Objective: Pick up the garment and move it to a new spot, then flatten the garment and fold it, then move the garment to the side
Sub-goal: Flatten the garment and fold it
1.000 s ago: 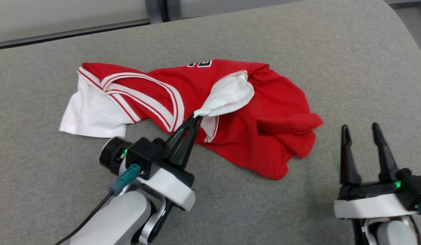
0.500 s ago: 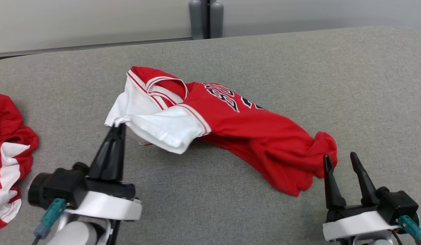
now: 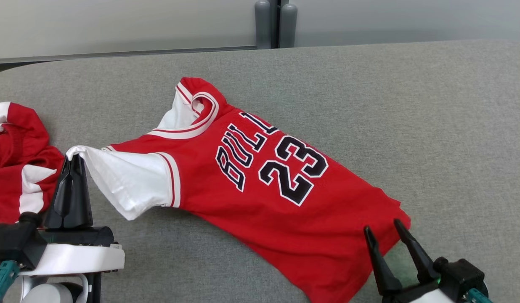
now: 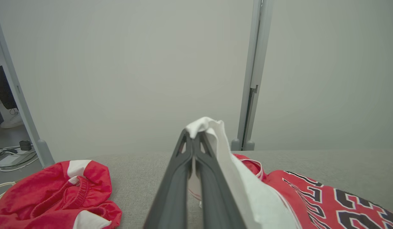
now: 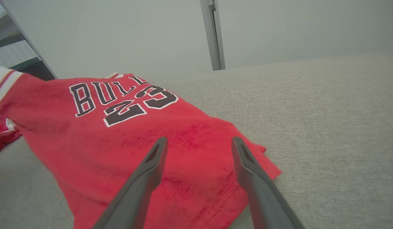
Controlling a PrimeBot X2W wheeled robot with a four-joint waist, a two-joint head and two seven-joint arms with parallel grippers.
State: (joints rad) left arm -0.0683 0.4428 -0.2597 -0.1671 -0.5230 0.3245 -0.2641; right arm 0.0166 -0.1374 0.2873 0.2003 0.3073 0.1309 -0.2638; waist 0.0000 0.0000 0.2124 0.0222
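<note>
- Two grippers work the garment (image 3: 260, 189). The left gripper (image 3: 72, 158) has its jaws pressed together on the tip of the white sleeve (image 3: 125, 181) and holds it just off the surface (image 3: 432, 105), well to the near left of the grey post (image 3: 275, 23). The right gripper (image 3: 382, 226) has its jaws spread and empty, with the tips over the hem corner (image 3: 394, 214), to the near right of that post.
- The step in hand looks like the end of setting the garment in its new spot, leading into flattening.
- The next move likely calls for the right jaws to close on the hem. The two arms can then pull apart to take out the slack before the sleeve is laid down.
- The garment is a red jersey with black lettering, a "23" and white sleeves. It lies front up and slantwise on the near side of the post, mostly spread. The far sleeve seems bunched under the collar, though that is hard to tell.
- More red clothing (image 3: 16, 168) sits heaped far to the post's near left.
</note>
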